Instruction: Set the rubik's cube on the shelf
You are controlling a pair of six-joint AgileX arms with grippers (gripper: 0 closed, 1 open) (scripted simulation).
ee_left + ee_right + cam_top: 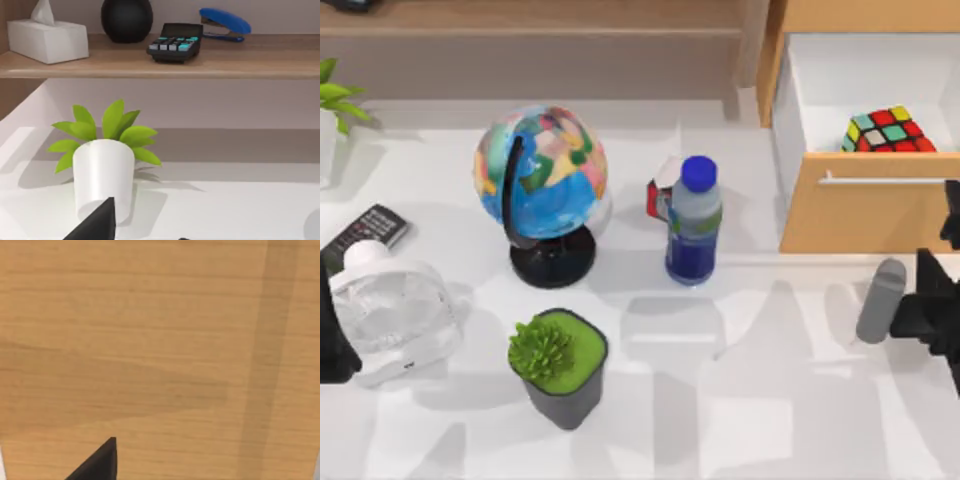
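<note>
Black against the white table [770,420], my right gripper [948,300] sat at the right edge just in front of the light-wood drawer [865,215], and I could not tell how its fingers stood. The rubik's cube [889,130] lay inside that open drawer, behind the silver bar handle [885,181]. The shelf [530,14] ran along the back, and my left arm [332,330] was parked at the left edge beside a white fan [395,310].

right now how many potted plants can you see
2: a dark-potted plant at the table's front, below the globe, and a white-potted plant at the far left edge below the shelf.
</note>
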